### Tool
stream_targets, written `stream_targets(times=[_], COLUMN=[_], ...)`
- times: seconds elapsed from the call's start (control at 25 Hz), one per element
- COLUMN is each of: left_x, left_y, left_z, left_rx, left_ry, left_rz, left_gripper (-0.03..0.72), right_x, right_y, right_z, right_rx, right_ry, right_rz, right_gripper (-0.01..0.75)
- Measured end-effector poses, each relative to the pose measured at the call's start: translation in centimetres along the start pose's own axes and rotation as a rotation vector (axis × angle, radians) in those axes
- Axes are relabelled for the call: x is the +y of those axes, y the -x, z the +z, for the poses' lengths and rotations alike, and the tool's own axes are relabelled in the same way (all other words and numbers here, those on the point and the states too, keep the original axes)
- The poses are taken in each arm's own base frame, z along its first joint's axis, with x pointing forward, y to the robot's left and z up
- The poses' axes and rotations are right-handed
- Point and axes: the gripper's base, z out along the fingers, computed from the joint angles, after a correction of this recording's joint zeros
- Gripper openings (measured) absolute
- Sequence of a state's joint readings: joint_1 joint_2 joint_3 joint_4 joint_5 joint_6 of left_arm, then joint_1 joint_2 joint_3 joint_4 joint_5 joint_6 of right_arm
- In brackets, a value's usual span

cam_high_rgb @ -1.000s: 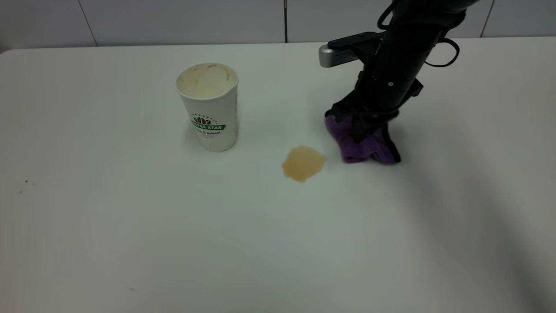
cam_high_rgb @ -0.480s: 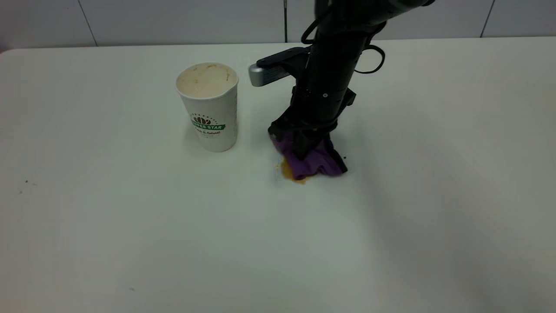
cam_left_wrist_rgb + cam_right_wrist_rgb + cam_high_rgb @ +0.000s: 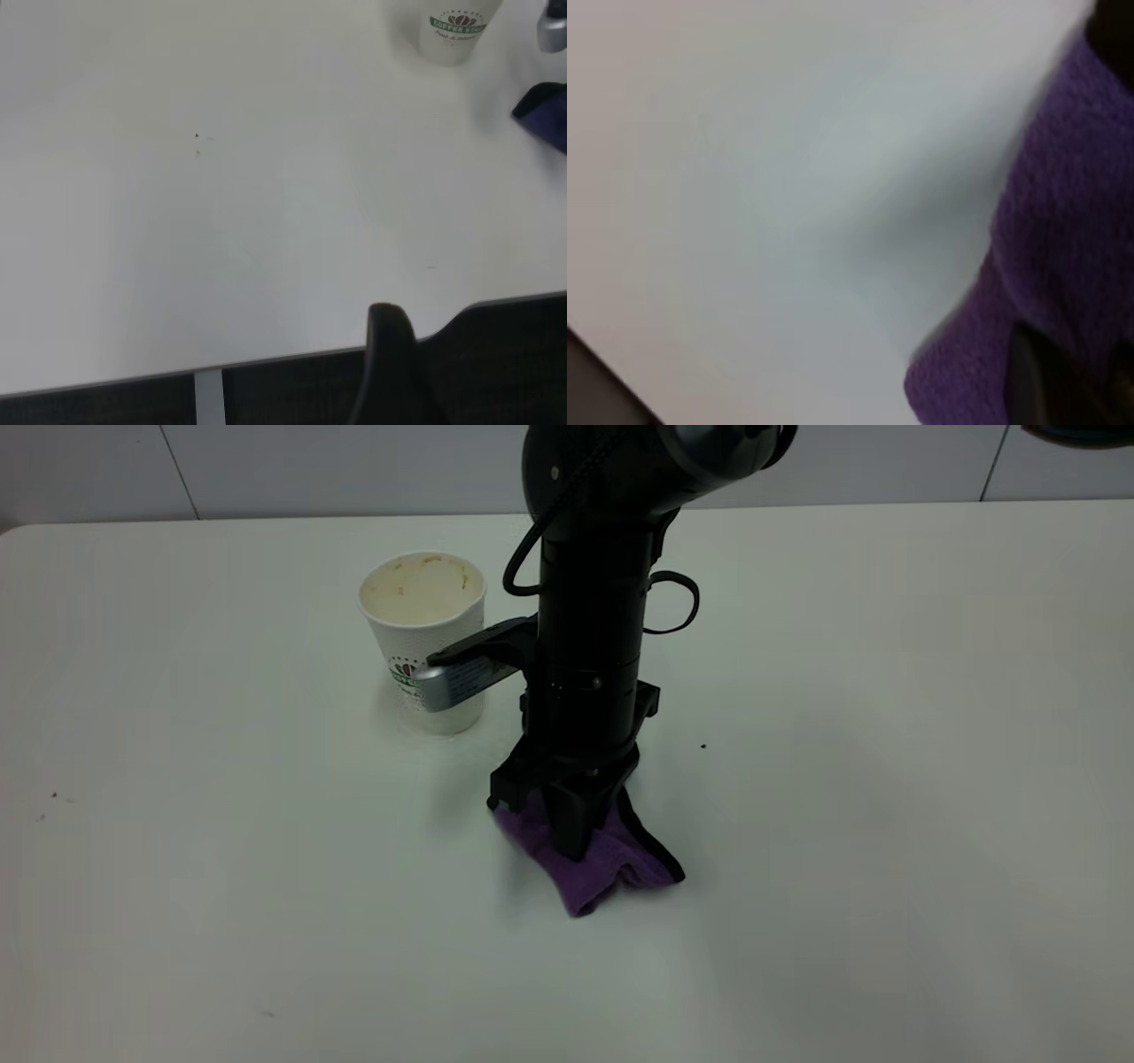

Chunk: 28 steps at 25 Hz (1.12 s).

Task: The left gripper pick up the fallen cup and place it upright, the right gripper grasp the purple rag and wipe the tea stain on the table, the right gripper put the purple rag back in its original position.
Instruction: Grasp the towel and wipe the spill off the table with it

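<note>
Change: rag (image 3: 595, 857) dragged by the right gripper (image 3: 567, 824) across the spot of the brown puddle and on toward the near edge of the table (image 3: 177, 868), now in front of the cup and well clear of where it sat a second ago.
Stain: none visible on the white surface now; a puddle a second ago, half covered half a second ago, gone from sight at this moment. Possibly a faint film left under or beside the cloth, not tellable from here.
Meaning for the task: wiping step apparently done or in its final stroke; remaining step judged to be carrying the cloth back to its starting patch at the far right side.
Right fingers: clamped on the rag, pressing it down onto the tabletop, cloth bunched and trailing out on both sides.
Cup (image 3: 425, 638): upright, behind and left of the arm, partly hidden by the wrist camera; that part of the task already complete.
Left gripper (image 3: 390, 372): parked at the table's edge, far from the work; cannot tell the state of its fingers.
Writing: green banner on the cup reading COFFEE STAR in the left wrist view (image 3: 457, 24); smaller script under it too small to read.
</note>
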<state>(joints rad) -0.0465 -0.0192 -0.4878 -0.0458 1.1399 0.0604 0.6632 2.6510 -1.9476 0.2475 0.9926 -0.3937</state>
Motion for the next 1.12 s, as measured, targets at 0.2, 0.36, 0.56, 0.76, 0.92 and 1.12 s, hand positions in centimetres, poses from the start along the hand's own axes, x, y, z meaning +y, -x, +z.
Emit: stream_targets(times=[0.2,0.36,0.56,0.76,0.92,1.12], left_x=[0.0,0.0,0.0,0.0,0.0,0.0], left_y=[0.0,0.0,0.0,0.0,0.0,0.0], left_z=[0.0,0.0,0.0,0.0,0.0,0.0], left_rx=[0.000,0.000,0.000,0.000,0.000,0.000], left_ry=[0.000,0.000,0.000,0.000,0.000,0.000], left_rz=[0.000,0.000,0.000,0.001,0.001,0.001], left_gripper=[0.513,0.513,0.513,0.513,0.513,0.513], right_x=[-1.0,-4.2,-10.1,-16.4,-20.2,-23.0], right_y=[0.4,-0.1,-2.2,-5.9,-9.2,-12.0], right_z=[-0.1,-0.7,-2.0,-3.5,-4.0,-4.3], right_rx=[-0.052,-0.064,-0.057,-0.042,-0.009,-0.009], right_ry=[-0.063,-0.194,-0.322,-0.341,-0.330,-0.273], right_rz=[-0.007,0.034,0.146,0.315,0.431,0.561], right_gripper=[0.050,0.050,0.050,0.053,0.055,0.060])
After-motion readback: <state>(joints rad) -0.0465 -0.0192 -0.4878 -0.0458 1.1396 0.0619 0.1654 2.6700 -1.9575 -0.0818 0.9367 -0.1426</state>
